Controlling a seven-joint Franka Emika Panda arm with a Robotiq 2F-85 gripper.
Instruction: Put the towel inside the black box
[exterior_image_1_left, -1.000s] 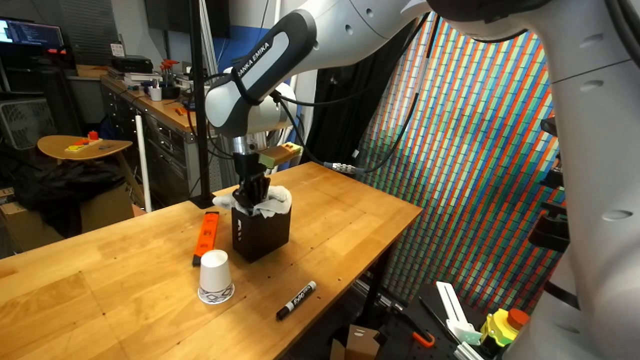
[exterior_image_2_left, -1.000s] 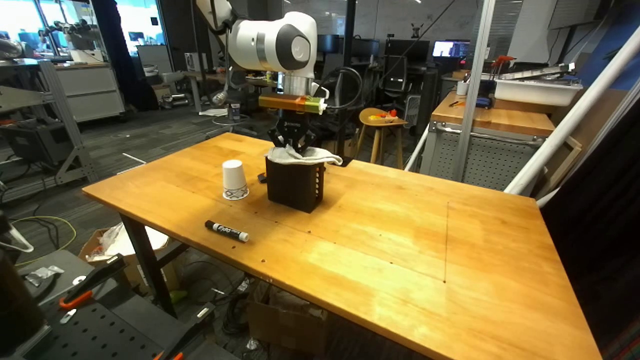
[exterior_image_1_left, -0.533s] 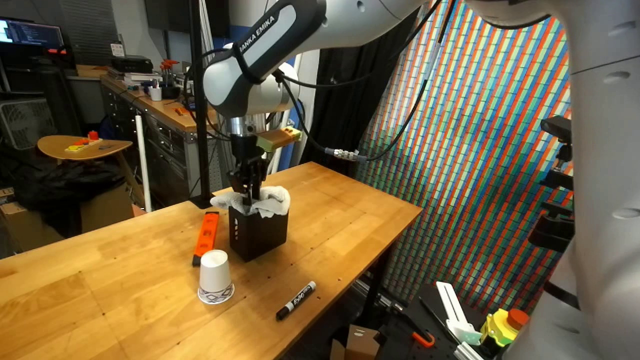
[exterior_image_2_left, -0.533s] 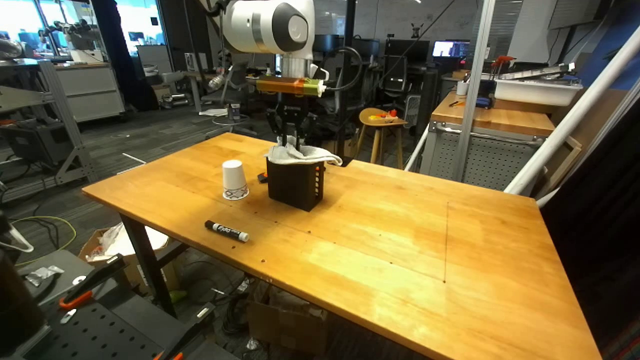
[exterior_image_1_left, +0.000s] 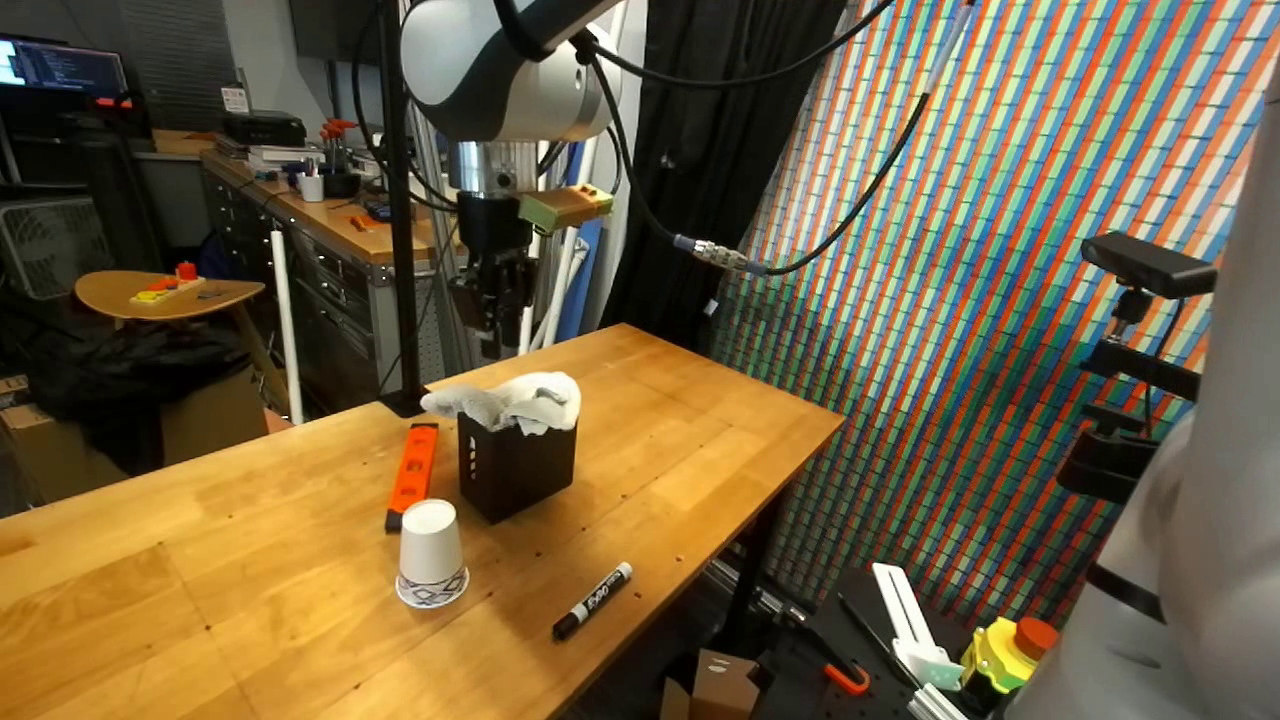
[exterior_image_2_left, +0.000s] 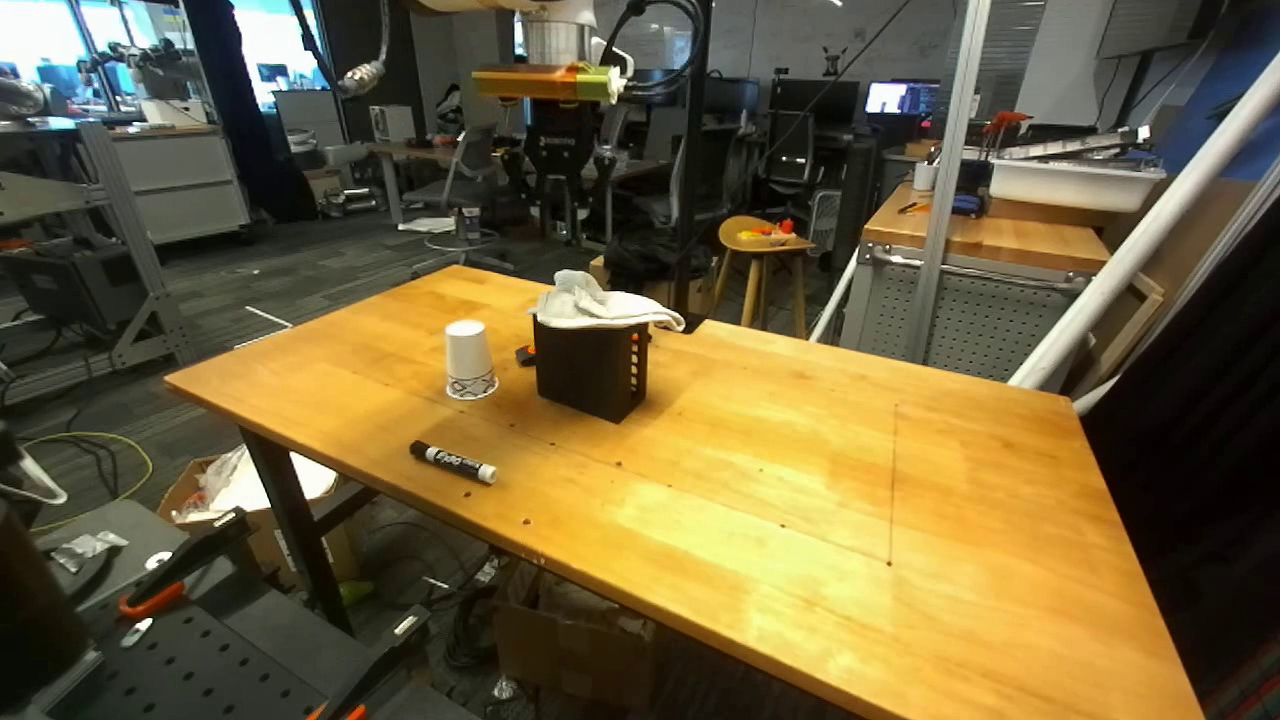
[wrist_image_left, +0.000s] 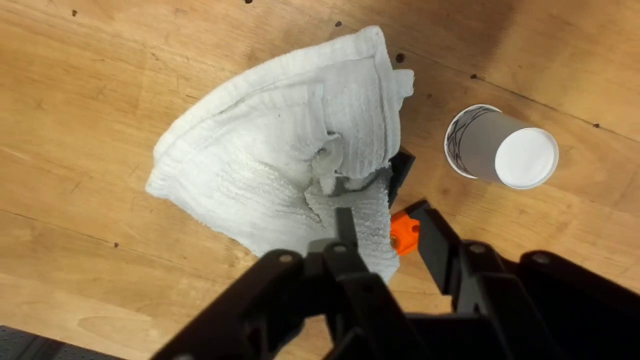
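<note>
The white, wrinkled towel (exterior_image_1_left: 545, 400) lies bunched over the top of the black box (exterior_image_1_left: 515, 470), its edges draped past the rim. In an exterior view a peak of the towel (exterior_image_2_left: 575, 287) stands up while one end sticks out over the side of the black box (exterior_image_2_left: 590, 370). Seen from above, the towel (wrist_image_left: 240, 170) dips at its centre; how deep it goes is hidden. Only a dark corner of the black box (wrist_image_left: 401, 170) shows there. My gripper (wrist_image_left: 386, 220) hangs well above the towel, fingers apart with nothing between them.
On the wooden table (exterior_image_1_left: 250, 550), an upside-down paper cup (exterior_image_1_left: 430, 555) and an orange level (exterior_image_1_left: 412, 475) stand close to the box. A black marker (exterior_image_1_left: 592, 601) lies nearer the table edge. A dark upright post (exterior_image_1_left: 400, 250) rises behind the table.
The gripper was down in the towel, its fingers close together. They have since spread, and the arm has risen away. The towel stayed on the box, which shifted very slightly.
</note>
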